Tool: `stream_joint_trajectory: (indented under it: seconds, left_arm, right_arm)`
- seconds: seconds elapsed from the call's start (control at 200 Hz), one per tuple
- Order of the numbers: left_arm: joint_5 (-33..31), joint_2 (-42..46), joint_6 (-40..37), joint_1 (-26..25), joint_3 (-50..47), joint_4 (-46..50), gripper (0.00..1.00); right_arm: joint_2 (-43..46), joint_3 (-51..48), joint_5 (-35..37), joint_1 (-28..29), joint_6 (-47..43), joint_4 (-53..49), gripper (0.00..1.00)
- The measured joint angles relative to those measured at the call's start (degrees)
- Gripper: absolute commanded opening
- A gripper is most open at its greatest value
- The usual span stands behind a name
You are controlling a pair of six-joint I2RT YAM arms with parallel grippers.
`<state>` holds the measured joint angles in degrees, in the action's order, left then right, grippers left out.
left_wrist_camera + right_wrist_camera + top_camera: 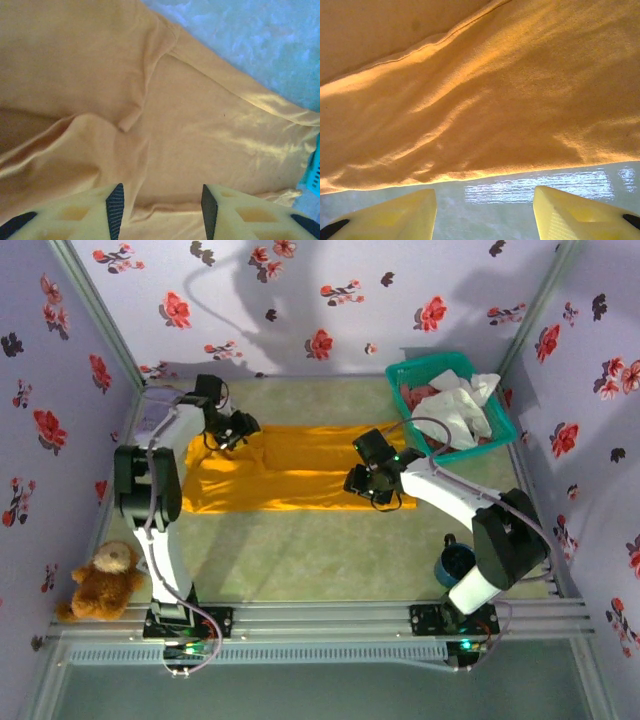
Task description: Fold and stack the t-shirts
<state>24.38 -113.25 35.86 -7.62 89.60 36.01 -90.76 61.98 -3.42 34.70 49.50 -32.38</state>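
A bright orange-yellow t-shirt (pixel 290 468) lies spread flat across the middle of the top view, on a pale green bench (pixel 300 550). The left gripper (pixel 232 430) hangs over the shirt's upper left part, and the right gripper (pixel 365 485) sits at the shirt's lower right edge.

In the left wrist view, the left gripper (pixel 160 210) has its jaws wide apart with nothing between them, above wrinkled orange cloth (pixel 200 130) with a folded seam.

In the right wrist view, the right gripper (pixel 485 215) is also spread wide and holds nothing. It is over bare bench (pixel 520 187), just beside the shirt's hem (pixel 495 90).

At the upper right of the top view, a teal basket (pixel 400 375) holds white cloth (pixel 455 405) with reddish cloth beneath. A brown teddy bear (pixel 100 580) sits at the lower left, well apart from the shirt.
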Motion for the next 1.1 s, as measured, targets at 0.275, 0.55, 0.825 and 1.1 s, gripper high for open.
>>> stream_joint_trajectory:
  seconds: [0.275,0.55,0.825,1.1]
  left_arm:
    - [-3.8,5.0,-1.0,0.7,-8.7,1.1,0.42]
    - [-11.5,9.0,-2.4,1.7,-21.8,3.6,0.18]
    - [-12.5,11.0,-1.7,3.0,-28.5,-0.4,0.18]
    - [-12.6,16.7,0.1,3.1,-35.9,-4.9,0.18]
  right_arm:
    - [-1.2,0.3,0.0,-0.9,-1.5,0.0,0.54]
    - [-6.6,0.3,0.0,-1.8,-3.7,0.1,0.52]
    - [-9.4,-2.5,0.0,-1.8,-4.4,2.5,0.52]
    - [-2.4,-11.2,-1.5,-1.8,-4.3,6.1,0.53]
